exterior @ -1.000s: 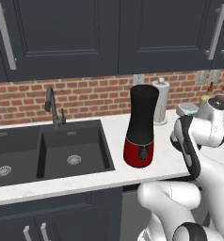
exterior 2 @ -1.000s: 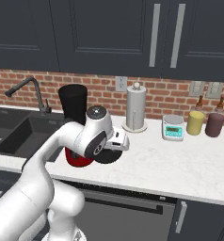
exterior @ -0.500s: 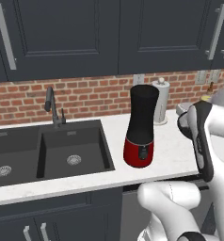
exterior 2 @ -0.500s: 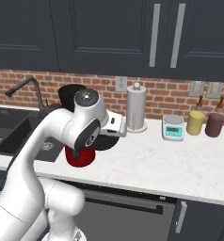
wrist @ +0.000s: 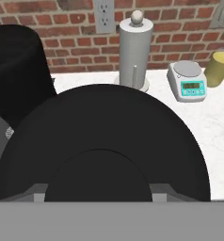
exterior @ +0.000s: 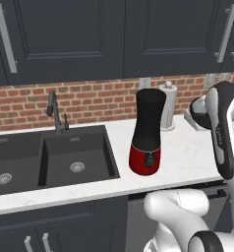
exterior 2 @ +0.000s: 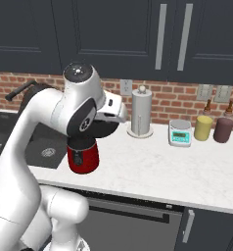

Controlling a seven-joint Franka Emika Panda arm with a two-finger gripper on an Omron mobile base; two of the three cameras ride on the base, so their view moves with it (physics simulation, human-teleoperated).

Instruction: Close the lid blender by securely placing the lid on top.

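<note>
The blender (exterior: 148, 133) stands upright on the counter right of the sink, a black jar on a glossy red base (exterior 2: 82, 157), its top uncovered. My gripper (exterior 2: 110, 123) is shut on the lid (wrist: 102, 141), a round black disc with a raised centre, held in the air to the right of the blender at about the height of the jar's upper half. The hand view has the lid close in front, with the black jar (wrist: 17, 70) beyond it at the left. In the left base view the gripper (exterior: 196, 117) hangs right of the jar, apart from it.
A paper-towel roll (exterior 2: 140, 112) stands by the brick wall just behind the hand. A small kitchen scale (exterior 2: 180, 132) and two bottles (exterior 2: 203, 127) sit further right. The sink (exterior: 50, 157) and faucet (exterior: 55, 110) lie left. Dark upper cabinets hang overhead.
The arm has lifted the lid from near counter level up beside the blender's jar. The blender has not moved.
</note>
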